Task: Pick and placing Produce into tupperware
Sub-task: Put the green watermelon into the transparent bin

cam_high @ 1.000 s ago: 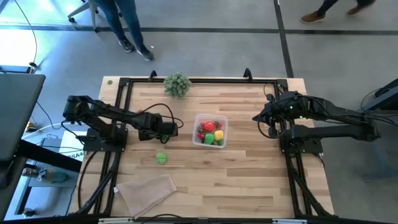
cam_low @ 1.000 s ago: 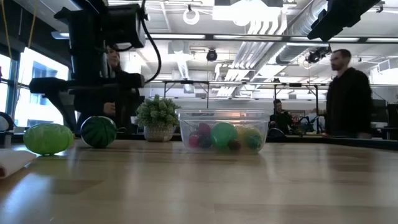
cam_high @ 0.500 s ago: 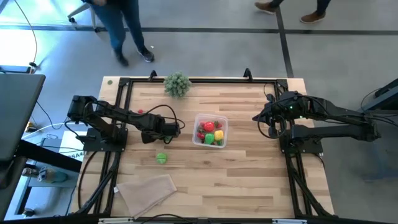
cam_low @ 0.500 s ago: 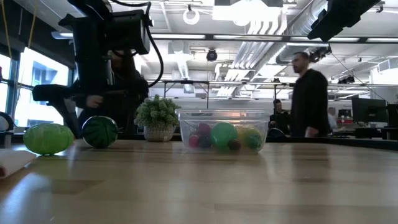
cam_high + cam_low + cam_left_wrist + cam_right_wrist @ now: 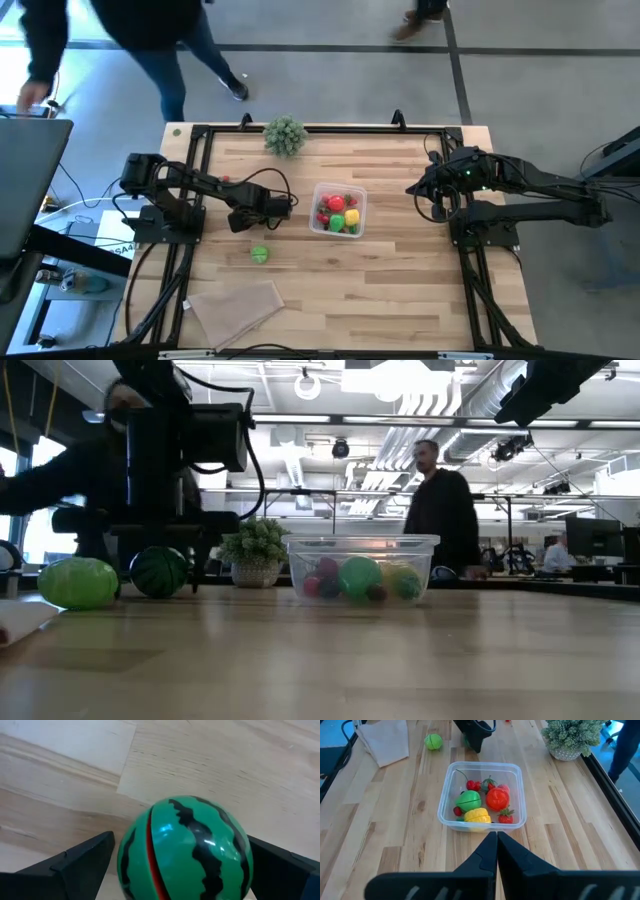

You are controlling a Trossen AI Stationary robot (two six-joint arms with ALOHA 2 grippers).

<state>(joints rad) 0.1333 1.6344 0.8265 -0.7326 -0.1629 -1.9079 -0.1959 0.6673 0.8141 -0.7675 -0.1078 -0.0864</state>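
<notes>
A dark green striped watermelon ball [image 5: 185, 852] rests on the wooden table. My left gripper [image 5: 182, 870] points down over it, open, with one finger on each side of the ball and a small gap showing on one side. In the low view the ball [image 5: 160, 572] sits under that gripper [image 5: 158, 545]; in the high view the gripper [image 5: 245, 213] hides it. A light green ball [image 5: 259, 254] lies nearer the front. The clear tupperware [image 5: 358, 193] holds red, green and yellow produce. My right gripper [image 5: 496, 842] hangs shut above the table's right side.
A bushy potted plant [image 5: 285, 134] stands at the far edge. A beige folded cloth [image 5: 237, 305] lies at the near left. A tiny red berry [image 5: 225, 181] lies just behind my left arm. A person stands beyond the table's far side.
My left gripper has come down over the watermelon ball and rolled about its own axis, staying open. The ball has kept its place. People have walked past behind the table.
</notes>
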